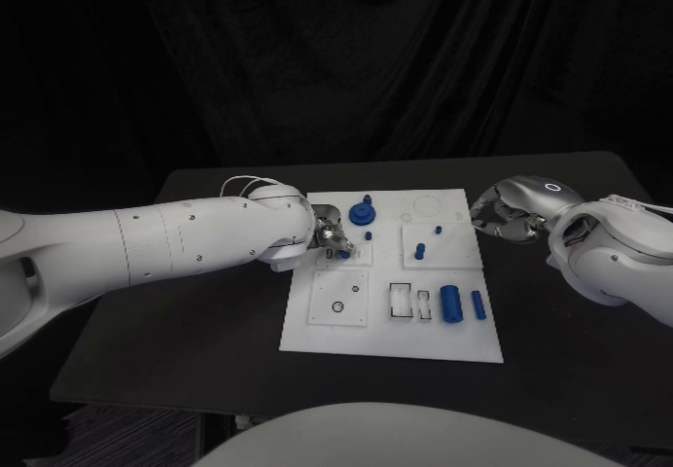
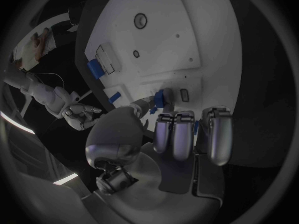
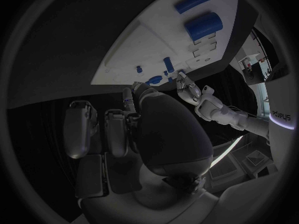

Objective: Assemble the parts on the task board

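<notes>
Small blue part (image 2: 159, 98) pinched in left hand (image 1: 326, 238) over the task board (image 1: 393, 336) near its left edge, likely lined up for a socket there. Right hand (image 1: 508, 212) curled, grasping nothing, parked off the board's right edge, out of the way.

A black counter (image 1: 196, 331) fills the middle of the head view, its far edge running across the upper middle of the frame and its near corners reaching toward the lower left and lower right. Its top is dark and matte. Behind it, across the whole upper part of the frame, hangs a black curtain (image 1: 336, 78) in loose vertical folds. Below the counter's near left corner, at the lower left of the frame, a strip of dark floor (image 1: 126, 428) shows.
</notes>
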Robot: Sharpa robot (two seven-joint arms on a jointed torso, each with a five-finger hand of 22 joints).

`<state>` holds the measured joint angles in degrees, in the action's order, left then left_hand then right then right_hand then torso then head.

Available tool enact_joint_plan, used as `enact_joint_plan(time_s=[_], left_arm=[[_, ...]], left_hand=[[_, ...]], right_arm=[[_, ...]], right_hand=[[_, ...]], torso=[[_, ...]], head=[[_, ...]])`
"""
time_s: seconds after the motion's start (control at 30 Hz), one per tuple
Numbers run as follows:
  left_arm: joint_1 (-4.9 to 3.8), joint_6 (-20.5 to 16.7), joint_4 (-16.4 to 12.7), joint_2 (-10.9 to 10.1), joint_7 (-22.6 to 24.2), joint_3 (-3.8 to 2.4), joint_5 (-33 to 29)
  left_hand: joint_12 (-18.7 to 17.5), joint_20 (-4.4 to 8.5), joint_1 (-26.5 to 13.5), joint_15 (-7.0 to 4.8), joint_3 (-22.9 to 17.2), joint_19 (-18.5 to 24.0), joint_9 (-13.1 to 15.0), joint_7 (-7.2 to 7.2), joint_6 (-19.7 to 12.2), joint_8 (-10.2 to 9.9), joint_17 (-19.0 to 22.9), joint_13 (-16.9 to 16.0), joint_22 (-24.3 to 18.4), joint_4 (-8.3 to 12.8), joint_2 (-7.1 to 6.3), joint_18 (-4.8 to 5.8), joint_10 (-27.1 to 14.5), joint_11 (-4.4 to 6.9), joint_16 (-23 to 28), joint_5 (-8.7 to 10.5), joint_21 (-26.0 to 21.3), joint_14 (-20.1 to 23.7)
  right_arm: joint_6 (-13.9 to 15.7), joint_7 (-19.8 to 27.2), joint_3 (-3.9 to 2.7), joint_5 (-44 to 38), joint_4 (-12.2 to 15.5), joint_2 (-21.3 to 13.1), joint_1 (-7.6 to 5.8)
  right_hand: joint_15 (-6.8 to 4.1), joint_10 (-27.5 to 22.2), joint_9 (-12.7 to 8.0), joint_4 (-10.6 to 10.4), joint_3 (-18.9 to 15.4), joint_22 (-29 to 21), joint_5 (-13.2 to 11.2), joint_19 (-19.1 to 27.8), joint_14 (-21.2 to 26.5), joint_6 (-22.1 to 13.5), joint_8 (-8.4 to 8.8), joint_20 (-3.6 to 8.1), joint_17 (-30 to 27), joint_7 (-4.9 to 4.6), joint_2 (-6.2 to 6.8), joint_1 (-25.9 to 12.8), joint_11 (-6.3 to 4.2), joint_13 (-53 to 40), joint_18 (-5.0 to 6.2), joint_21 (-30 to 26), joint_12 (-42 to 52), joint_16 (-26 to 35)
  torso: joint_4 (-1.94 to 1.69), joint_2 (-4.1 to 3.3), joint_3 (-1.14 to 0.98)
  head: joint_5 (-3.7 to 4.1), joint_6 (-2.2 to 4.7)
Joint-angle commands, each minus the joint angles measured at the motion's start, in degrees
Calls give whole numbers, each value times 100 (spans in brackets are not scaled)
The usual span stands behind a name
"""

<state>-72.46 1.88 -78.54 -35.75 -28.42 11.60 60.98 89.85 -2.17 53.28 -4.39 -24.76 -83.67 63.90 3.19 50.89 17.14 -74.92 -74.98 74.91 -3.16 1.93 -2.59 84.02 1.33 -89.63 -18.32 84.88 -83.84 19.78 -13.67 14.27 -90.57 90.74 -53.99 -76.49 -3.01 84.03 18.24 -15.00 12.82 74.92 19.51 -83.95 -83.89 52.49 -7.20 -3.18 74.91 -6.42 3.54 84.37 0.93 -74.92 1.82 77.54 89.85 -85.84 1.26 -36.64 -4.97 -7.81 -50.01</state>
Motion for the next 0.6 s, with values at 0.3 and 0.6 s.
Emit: enact_joint_plan(time_s=[0.3,0.6], left_arm=[[91,257,5,48,-2,51,-109],[96,181,36,53,14,51,-109]], left_hand=[[15,-36,-116,48,77,1,38,14,59,-89,-1508,-1502,628,-118,-10,4,598,-41,-37,321,-45,-616],[15,-42,-169,55,156,0,55,22,82,-129,-1508,-1502,633,-197,-4,4,598,-49,-37,441,-48,-616]], right_arm=[[-58,-123,-2,-37,-9,6,16],[-64,-130,-3,-37,-8,7,17]], right_hand=[[36,515,-11,-7,25,1108,49,-109,-506,-43,47,-33,1136,-25,-21,31,38,-1430,116,-30,-35,35],[36,515,-11,-7,25,1108,49,-109,-506,-43,47,-33,1136,-25,-21,31,38,-1430,116,-30,-35,35]], torso=[[3,-3,0],[10,1,-4]], head=[[2,1],[-4,1]])
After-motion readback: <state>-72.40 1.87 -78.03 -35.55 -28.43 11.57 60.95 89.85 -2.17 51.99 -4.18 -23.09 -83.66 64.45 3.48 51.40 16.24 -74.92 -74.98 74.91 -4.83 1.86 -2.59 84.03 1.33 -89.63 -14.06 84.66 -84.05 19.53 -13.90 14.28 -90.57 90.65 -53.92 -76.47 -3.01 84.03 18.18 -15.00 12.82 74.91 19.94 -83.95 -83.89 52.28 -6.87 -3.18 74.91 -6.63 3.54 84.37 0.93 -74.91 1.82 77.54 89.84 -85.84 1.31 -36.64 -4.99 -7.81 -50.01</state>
